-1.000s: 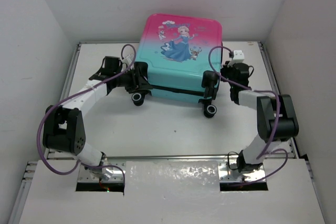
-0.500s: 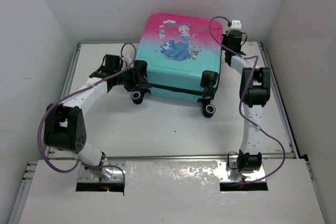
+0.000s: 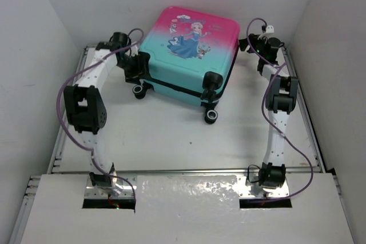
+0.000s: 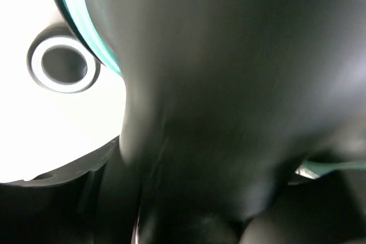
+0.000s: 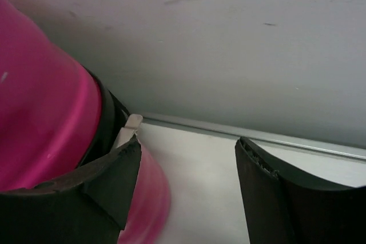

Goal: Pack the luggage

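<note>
The luggage (image 3: 189,50) lies shut and flat at twelve o'clock on the table (image 3: 160,135), skewed, with its wheels toward me. At its nine o'clock corner, by a wheel (image 4: 63,64), my left gripper (image 3: 134,67) presses close, and I cannot tell whether it grips. At two o'clock my right gripper (image 5: 187,152) stands spread and empty beside the pink shell. I judge we're turning the case, and next I need a firm hold on both sides.

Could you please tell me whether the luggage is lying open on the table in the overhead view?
No, the luggage is shut, with its two halves together and its printed shell facing up.
</note>
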`<control>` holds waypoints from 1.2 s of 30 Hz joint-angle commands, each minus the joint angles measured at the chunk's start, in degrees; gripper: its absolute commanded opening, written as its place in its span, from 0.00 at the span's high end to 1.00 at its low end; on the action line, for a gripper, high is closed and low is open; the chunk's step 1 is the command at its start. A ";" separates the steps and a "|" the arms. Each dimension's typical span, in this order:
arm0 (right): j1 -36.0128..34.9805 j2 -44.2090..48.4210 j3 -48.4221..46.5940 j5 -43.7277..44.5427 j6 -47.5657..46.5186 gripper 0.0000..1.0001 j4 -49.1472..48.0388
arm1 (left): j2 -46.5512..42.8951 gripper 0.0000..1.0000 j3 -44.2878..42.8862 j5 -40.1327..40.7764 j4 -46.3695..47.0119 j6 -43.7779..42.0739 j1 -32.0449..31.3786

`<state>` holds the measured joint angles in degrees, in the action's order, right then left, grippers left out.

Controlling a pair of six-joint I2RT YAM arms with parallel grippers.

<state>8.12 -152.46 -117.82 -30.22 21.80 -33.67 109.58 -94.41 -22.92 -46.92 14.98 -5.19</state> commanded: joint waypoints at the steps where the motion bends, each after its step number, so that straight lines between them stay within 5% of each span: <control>1: -13.56 6.20 4.76 -34.01 18.16 0.31 -18.20 | 16.69 0.72 -22.37 12.73 4.86 2.79 -0.78; 5: -20.49 20.67 34.58 -35.43 31.27 0.31 -43.50 | 30.24 0.47 -46.06 10.28 -1.95 -2.05 -0.96; 10: -29.99 35.39 64.87 -28.68 26.99 0.31 -52.55 | 26.92 0.33 -42.87 -0.28 10.09 -6.45 -2.45; 12: -33.24 42.05 74.17 -24.91 18.84 0.31 -47.23 | 22.98 0.30 -43.75 7.93 8.43 -9.00 -5.26; 15: -34.05 50.40 81.33 -9.64 6.34 0.29 -30.70 | 13.67 0.21 -42.09 37.43 4.83 -2.79 -6.59; 17: -33.79 55.92 83.09 4.94 3.60 0.24 -18.53 | 3.57 0.18 -33.42 47.83 5.42 0.65 -6.59; 20: -33.87 62.35 83.19 14.36 2.72 0.18 -5.84 | -9.53 0.05 -20.69 48.15 6.49 1.18 -6.85; 23: -33.78 68.06 85.38 18.78 5.88 0.04 -0.89 | -21.31 0.05 -5.92 32.45 8.40 -0.65 -10.87; 27: -33.00 73.34 87.06 21.09 6.85 0.01 4.57 | -35.71 0.05 13.87 25.83 13.33 -3.29 -24.49; 30: -32.56 76.77 88.37 18.54 5.54 0.01 6.33 | -40.92 0.06 25.02 16.17 19.57 -4.70 -27.24; 36: -30.27 84.69 92.15 17.56 6.06 0.01 10.55 | -37.53 0.12 30.08 18.59 18.01 -7.07 -28.56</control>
<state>-22.92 -72.01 -26.50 -12.40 28.08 -25.80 70.04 -65.12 -4.08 -32.01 9.34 -33.67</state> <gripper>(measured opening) 0.985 0.891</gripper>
